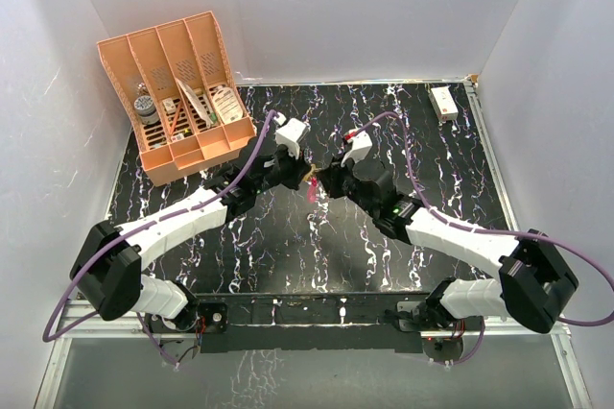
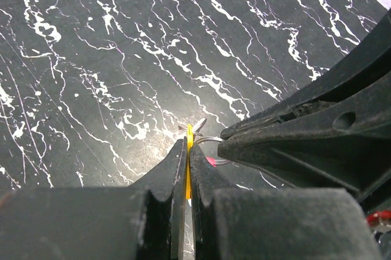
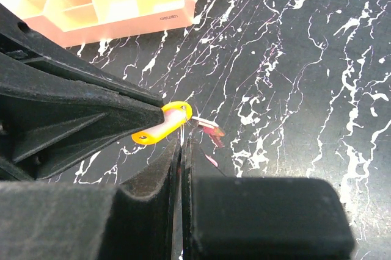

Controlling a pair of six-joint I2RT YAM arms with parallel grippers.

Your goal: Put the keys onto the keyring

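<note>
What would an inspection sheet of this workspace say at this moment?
Surface: black, white-veined table.
Job's things: yellow tag and keyring with pink strap, both held above the table, meeting; threaded or not, cannot tell.
Clutter: orange organizer holding small items, far left; white box, far right.
Grippers: left gripper shut on the yellow tag; right gripper shut on the keyring.
Cables: purple cables loop along both arms.
Surroundings: white walls.

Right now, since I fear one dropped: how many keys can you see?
None for certain: just the yellow tag, pinched in the left hand, at the keyring the right hand holds. Keys may hide behind the hands.
</note>
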